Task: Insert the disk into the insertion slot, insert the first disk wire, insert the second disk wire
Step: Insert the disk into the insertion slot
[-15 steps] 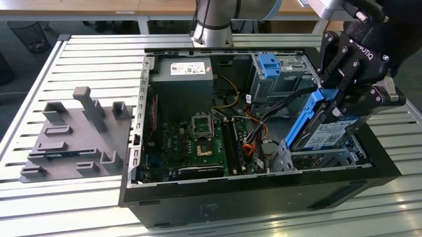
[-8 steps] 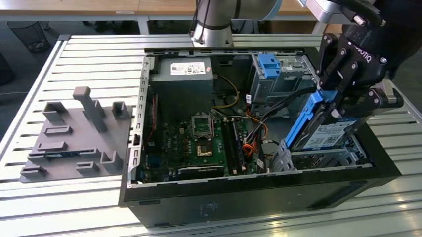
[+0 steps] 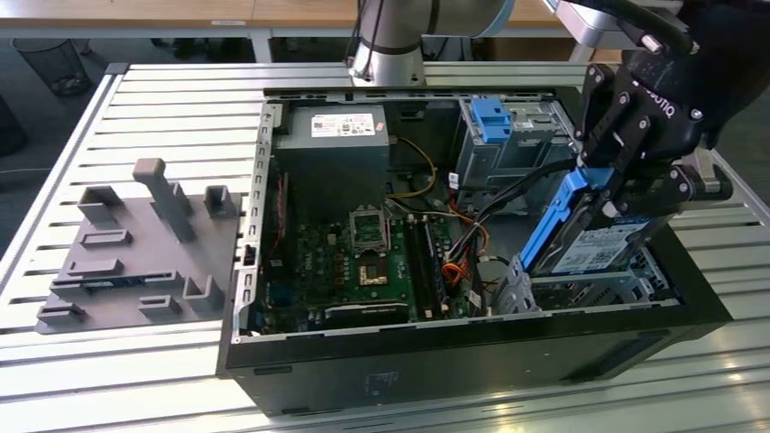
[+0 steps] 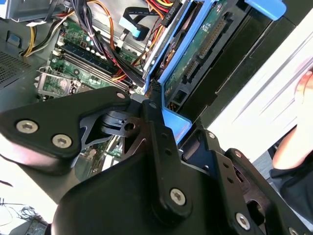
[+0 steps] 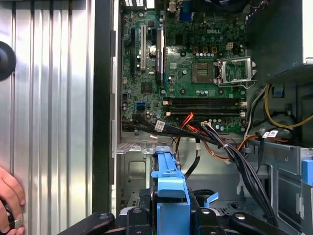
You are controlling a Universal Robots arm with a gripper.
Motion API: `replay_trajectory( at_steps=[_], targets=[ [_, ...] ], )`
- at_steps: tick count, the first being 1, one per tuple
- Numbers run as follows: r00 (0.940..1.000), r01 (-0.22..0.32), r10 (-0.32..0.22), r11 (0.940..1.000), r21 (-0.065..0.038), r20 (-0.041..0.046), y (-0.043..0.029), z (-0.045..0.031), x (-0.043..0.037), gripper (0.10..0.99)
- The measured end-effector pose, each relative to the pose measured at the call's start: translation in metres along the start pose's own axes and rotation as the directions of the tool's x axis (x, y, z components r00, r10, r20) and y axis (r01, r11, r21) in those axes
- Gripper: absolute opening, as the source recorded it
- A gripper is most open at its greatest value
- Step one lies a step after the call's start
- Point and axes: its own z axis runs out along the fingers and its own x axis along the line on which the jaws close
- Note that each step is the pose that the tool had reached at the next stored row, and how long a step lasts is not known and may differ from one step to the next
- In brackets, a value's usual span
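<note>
At the exterior view's left, a grey fixture plate [image 3: 121, 262] with upright pegs lies on the slatted metal table [image 3: 169, 99]. Beside it, toward the middle, stands an open black computer case [image 3: 481, 352], with a grey power supply [image 3: 331, 167] at its far side and a green motherboard [image 3: 355, 262] nearer the camera. Further right, a loose bundle of cables [image 3: 463, 239] runs between the motherboard and a tall grey drive cage [image 3: 506, 144] topped by a blue latch. At the exterior view's right, the black tool [image 3: 619, 185] is pinching the disk [image 3: 601, 248] by the upper part of its blue carrier. The disk is steeply tilted with its labelled face toward the camera. Its lower end is down at the mouth of the insertion slot [image 3: 590, 289], the low silver cage in the near right corner of the case; I cannot tell whether the two touch. The second wrist view shows the disk's green circuit side [image 4: 205, 49] within the blue frame. In the first wrist view a person's hand [image 5: 10, 193] rests on the table beside the case.
</note>
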Motion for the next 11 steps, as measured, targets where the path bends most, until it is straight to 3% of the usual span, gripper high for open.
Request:
replay_trajectory(
  at_steps=[11],
  targets=[
    [1.0000,0.000,0.000,1.0000,0.000,0.0001,-0.0001,0.0036,0.0000,0.365]
  ],
)
